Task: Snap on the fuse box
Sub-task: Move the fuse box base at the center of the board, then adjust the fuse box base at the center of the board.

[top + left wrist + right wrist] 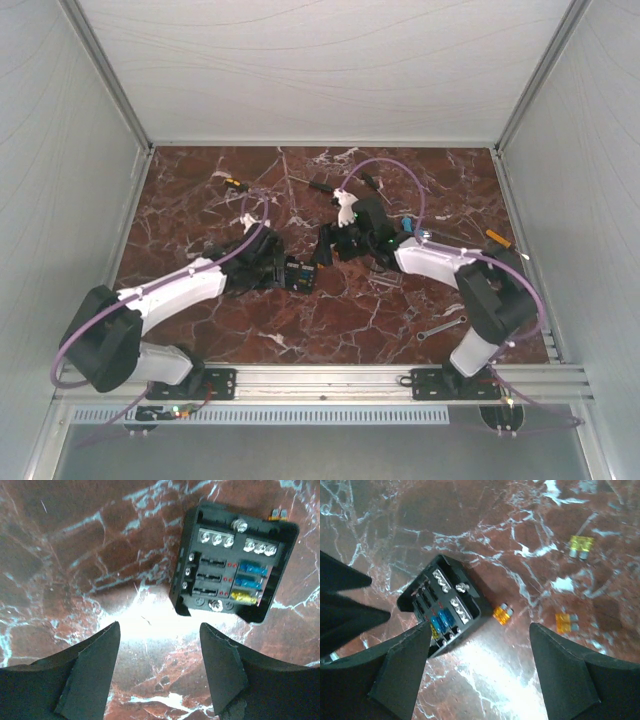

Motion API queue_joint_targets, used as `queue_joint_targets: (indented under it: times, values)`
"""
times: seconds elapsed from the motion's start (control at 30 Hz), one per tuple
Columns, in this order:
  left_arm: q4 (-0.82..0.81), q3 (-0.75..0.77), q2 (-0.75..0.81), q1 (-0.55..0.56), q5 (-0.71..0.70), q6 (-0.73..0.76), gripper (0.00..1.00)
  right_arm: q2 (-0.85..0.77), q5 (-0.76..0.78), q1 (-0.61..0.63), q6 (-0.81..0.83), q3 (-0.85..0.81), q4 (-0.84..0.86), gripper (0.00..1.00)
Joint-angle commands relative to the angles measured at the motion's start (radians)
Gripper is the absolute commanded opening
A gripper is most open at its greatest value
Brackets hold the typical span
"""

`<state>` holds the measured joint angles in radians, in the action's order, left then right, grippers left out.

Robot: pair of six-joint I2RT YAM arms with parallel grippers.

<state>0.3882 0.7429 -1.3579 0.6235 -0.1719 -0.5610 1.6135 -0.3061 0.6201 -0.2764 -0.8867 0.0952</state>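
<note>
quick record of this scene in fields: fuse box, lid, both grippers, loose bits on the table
fuse box: on the marble table, uncovered, blue and yellow fuses showing
clear lid: not seen in any view
left gripper: open, empty, box ahead of its fingers
right gripper: open, empty, box beside one finger
loose fuses: two orange, one yellow, on the table
wrench: near the right arm's base
</note>
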Motion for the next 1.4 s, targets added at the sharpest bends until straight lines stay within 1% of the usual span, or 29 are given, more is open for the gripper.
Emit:
queue_joint_targets:
  times: [0.0, 0.07, 0.17, 0.23, 0.37, 0.63, 0.83, 0.87, 0.9, 1.07, 1.17, 1.27, 1.37]
  values:
    - [-0.049, -0.062, 0.053, -0.002, 0.096, -0.092, 0.64, 0.117, -0.097, 0.015, -0.031, -0.099, 0.046, 0.77]
    - [-0.078, -0.087, 0.048, -0.002, 0.131, -0.106, 0.63, 0.172, -0.114, 0.022, -0.034, -0.143, 0.032, 0.76]
    - [-0.103, -0.097, 0.017, -0.002, 0.149, -0.120, 0.57, 0.229, -0.139, 0.035, -0.025, -0.195, 0.003, 0.74]
    - [-0.120, -0.102, -0.002, -0.004, 0.142, -0.129, 0.54, 0.251, -0.157, 0.041, -0.024, -0.209, -0.003, 0.73]
    - [-0.141, -0.109, -0.042, -0.014, 0.128, -0.145, 0.52, 0.258, -0.209, 0.043, -0.019, -0.213, -0.029, 0.68]
    - [-0.200, -0.141, -0.044, -0.121, 0.141, -0.127, 0.52, 0.217, -0.375, 0.070, -0.010, -0.165, -0.090, 0.56]
    - [-0.212, -0.143, -0.033, -0.151, 0.136, -0.112, 0.55, 0.166, -0.395, 0.131, 0.019, -0.140, -0.142, 0.56]
    - [-0.213, -0.144, -0.028, -0.152, 0.137, -0.111, 0.56, 0.152, -0.372, 0.136, 0.027, -0.137, -0.158, 0.55]
    - [-0.212, -0.145, -0.020, -0.153, 0.138, -0.111, 0.57, 0.135, -0.315, 0.139, 0.030, -0.130, -0.172, 0.55]
    - [-0.202, -0.168, 0.057, -0.154, 0.134, -0.114, 0.67, 0.006, 0.046, 0.139, 0.072, -0.052, -0.198, 0.55]
    - [-0.183, -0.175, 0.105, -0.154, 0.149, -0.108, 0.73, -0.039, 0.140, 0.149, 0.116, -0.012, -0.207, 0.55]
    - [-0.175, -0.183, 0.143, -0.154, 0.179, -0.116, 0.80, -0.062, 0.214, 0.189, 0.135, 0.045, -0.173, 0.54]
    - [-0.187, -0.206, 0.165, -0.154, 0.224, -0.135, 0.83, -0.040, 0.284, 0.233, 0.130, 0.065, -0.129, 0.49]
